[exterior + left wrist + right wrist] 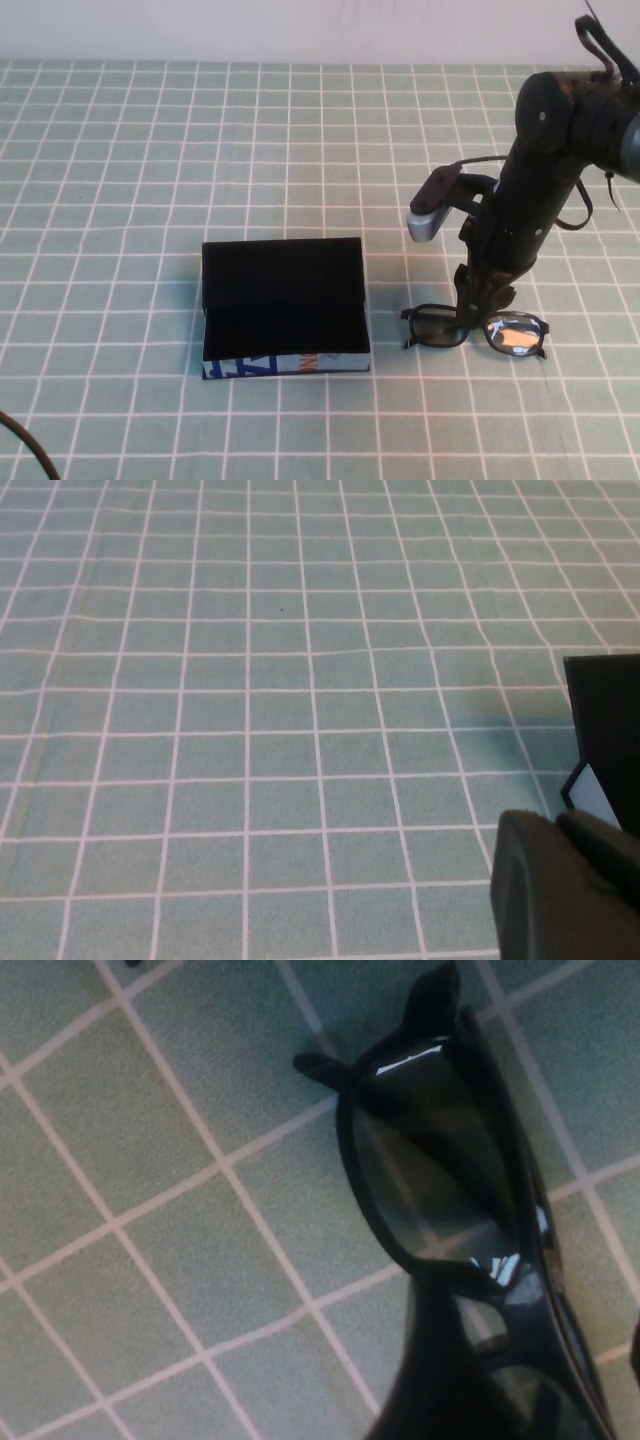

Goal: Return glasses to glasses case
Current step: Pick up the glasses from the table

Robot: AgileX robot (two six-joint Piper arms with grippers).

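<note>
The black glasses (475,330) lie flat on the checked cloth, just right of the glasses case (285,300). The case is open with its lid laid back and its blue-and-white front facing me. My right gripper (478,305) is down on the glasses at the bridge. In the right wrist view one lens (440,1150) fills the middle. The right gripper (535,1320) is open, with one dark finger (440,1360) against the frame and the other at the picture's edge. My left gripper (570,890) shows only in the left wrist view, beside a corner of the case (610,730).
A green cloth with a white grid (150,150) covers the table. A dark cable (25,445) curves across the near left corner. The right arm (545,170) and its grey wrist camera (425,222) stand above the glasses.
</note>
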